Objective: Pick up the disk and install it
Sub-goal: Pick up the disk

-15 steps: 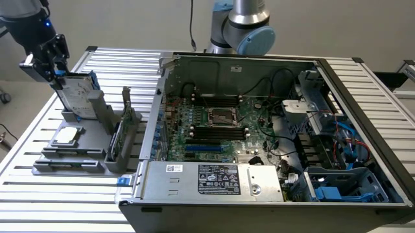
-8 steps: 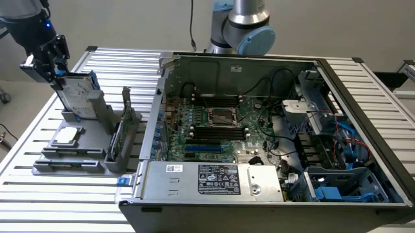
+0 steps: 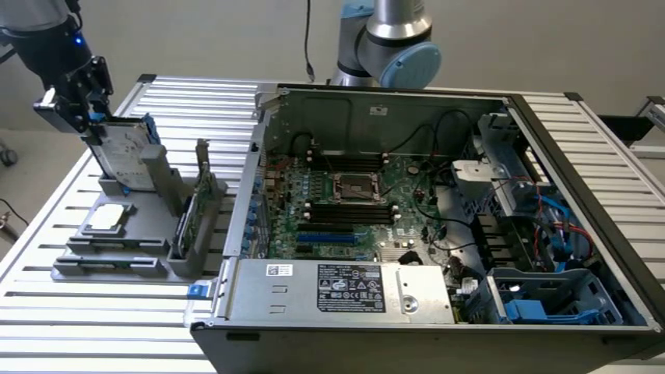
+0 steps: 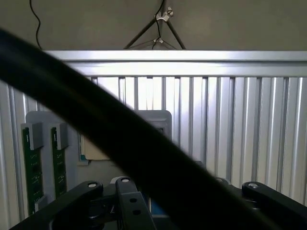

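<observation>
The disk, silver-grey with a white label and blue edging, stands upright and slightly tilted in a grey holder on the exterior view's left. My gripper hangs at the disk's upper end, its black fingers reaching down at the top edge. The jaws stand wide; I cannot tell whether they touch the disk. In the wrist view the gripper's two linkage arms are spread far apart, and a sliver of the blue frame shows between them.
The holder also carries a small square chip and a green circuit card. An open computer case fills the middle, with blue drive bays at its front right. A black cable crosses the wrist view. The table is slatted metal.
</observation>
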`<action>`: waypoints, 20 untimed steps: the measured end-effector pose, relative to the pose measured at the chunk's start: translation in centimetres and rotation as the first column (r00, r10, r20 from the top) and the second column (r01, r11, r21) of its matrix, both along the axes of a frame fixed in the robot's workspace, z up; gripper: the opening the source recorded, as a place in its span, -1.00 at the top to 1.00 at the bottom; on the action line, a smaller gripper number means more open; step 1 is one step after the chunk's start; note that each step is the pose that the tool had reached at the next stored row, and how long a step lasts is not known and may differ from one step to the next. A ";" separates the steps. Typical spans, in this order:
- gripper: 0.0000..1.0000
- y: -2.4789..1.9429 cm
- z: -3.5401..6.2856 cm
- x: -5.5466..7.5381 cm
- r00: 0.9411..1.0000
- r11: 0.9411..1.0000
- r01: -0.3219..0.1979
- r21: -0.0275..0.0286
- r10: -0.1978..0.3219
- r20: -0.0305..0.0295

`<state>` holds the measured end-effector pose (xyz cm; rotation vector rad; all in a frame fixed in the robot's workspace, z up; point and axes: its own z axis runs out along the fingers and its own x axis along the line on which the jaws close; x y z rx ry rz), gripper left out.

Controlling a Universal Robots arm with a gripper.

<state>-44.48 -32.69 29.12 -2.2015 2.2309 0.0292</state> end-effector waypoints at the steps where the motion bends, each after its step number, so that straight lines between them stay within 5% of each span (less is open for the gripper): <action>1: -0.08 0.00 0.00 0.0 1.000 1.000 0.000 0.000 0.000 0.000; 20: -0.08 0.16 -0.19 0.1 1.000 1.000 -0.001 0.000 0.001 -0.001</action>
